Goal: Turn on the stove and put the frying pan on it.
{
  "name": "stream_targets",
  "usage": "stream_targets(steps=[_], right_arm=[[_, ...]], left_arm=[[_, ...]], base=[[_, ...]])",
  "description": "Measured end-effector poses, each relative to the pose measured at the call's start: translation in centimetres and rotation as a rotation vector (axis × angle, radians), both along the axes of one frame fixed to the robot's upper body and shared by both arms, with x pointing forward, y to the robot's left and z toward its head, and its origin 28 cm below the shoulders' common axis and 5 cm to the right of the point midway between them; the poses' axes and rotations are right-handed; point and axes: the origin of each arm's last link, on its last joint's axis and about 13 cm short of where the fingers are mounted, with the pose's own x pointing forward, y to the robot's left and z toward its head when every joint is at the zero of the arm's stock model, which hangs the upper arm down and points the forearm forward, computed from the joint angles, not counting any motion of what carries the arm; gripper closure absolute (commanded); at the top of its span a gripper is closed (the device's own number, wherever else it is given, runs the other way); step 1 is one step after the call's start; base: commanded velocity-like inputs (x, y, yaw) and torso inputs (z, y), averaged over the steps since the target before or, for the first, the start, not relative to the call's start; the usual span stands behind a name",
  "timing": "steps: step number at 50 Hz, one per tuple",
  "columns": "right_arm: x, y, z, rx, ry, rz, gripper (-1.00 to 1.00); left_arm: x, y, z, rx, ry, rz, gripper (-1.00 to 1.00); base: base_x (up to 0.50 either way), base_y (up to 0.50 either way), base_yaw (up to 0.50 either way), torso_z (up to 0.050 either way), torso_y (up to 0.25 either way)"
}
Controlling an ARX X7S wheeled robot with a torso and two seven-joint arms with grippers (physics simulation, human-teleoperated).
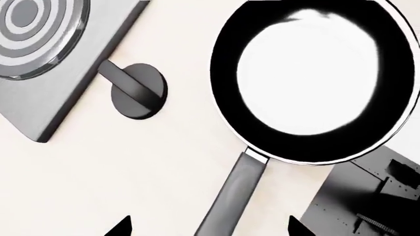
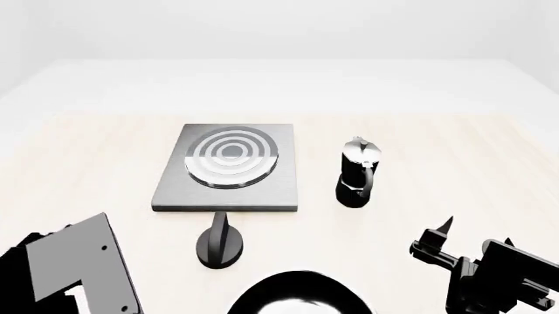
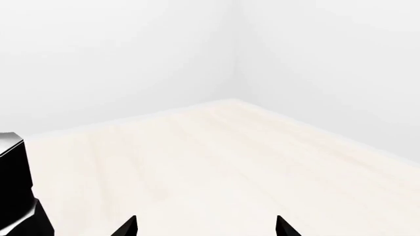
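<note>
both grippers spread, left gripper [image 1: 208, 225] over frying pan [image 1: 315, 78] handle, beside knob [image 1: 137, 89]

Left hand [image 1: 208, 225] fingers spread; right hand [image 3: 206, 225] likewise, empty.

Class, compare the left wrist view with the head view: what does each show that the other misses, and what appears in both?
Only the left wrist view shows the frying pan's long handle and the tips of the left pincer, set apart on either side of that handle.

Only the head view shows the moka pot, the right pincer and the whole square hotplate.

Both show the black knob lying on the table beside the hotplate, part of the ring burner and the frying pan, though the head view catches just its far edge.
</note>
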Motion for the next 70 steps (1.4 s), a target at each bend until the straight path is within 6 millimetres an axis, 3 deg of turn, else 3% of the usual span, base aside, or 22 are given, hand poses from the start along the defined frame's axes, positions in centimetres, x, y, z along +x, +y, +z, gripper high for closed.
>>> stream_targets(steps=[27,70], right_arm=[[0.0,0.0,-0.1,0.001,0.000,0.002,-1.00],[0.1,0.2,0.0,-0.005,-0.003,0.007,-1.00]], left_arm=[[-0.8,-0.2,-1.7,0.060,0.138,-0.119,-1.00],[0.3,1.1,-3.2,0.111,0.171,-0.057,-1.00]], base=[[0.00,0.00,0.00,0.000,0.000],[0.00,0.00,0.00,0.000,0.000]])
